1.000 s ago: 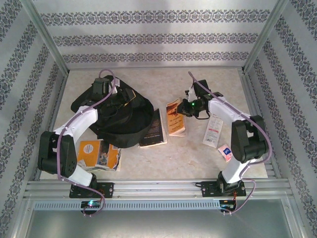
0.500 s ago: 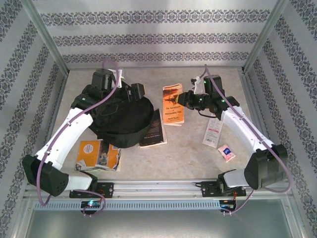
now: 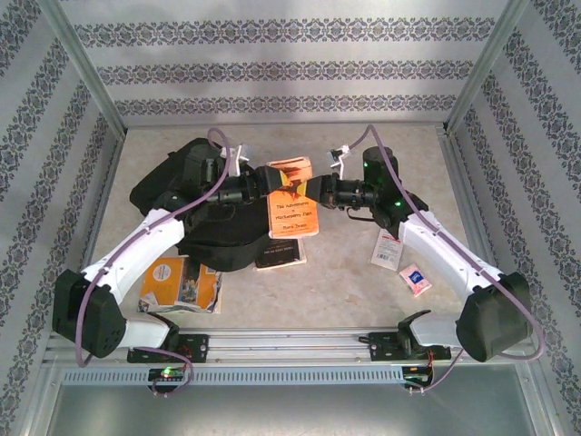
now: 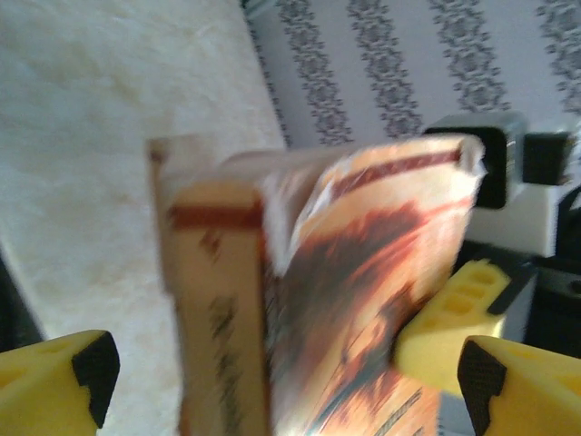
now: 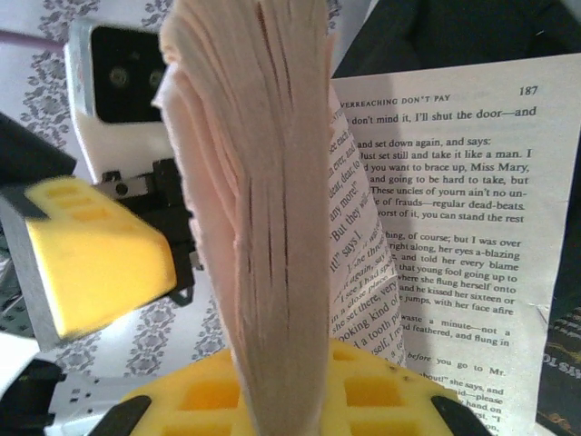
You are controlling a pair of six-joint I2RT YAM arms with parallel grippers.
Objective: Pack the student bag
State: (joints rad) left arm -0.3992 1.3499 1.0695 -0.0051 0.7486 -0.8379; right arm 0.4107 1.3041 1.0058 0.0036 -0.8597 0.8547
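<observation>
The right tool (image 3: 320, 193) pinches the orange paperback book (image 3: 292, 195) and holds it up in the air, while the left tool (image 3: 263, 182) is wide open around the book's other edge, maybe not touching it. The big black soft student bag (image 3: 156, 189) lies at the back left of the tabletop (image 3: 345, 282), just beside the book. Nothing looks packed yet: this book, a black book (image 3: 281, 254), an orange booklet (image 3: 177, 282), a white packet (image 3: 388, 247) and a small pink packet (image 3: 413, 279) are outside the bag.

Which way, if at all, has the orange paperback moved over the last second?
Yes. From above, the orange paperback has shifted left, away from the white packet, and now overlaps the black book.
</observation>
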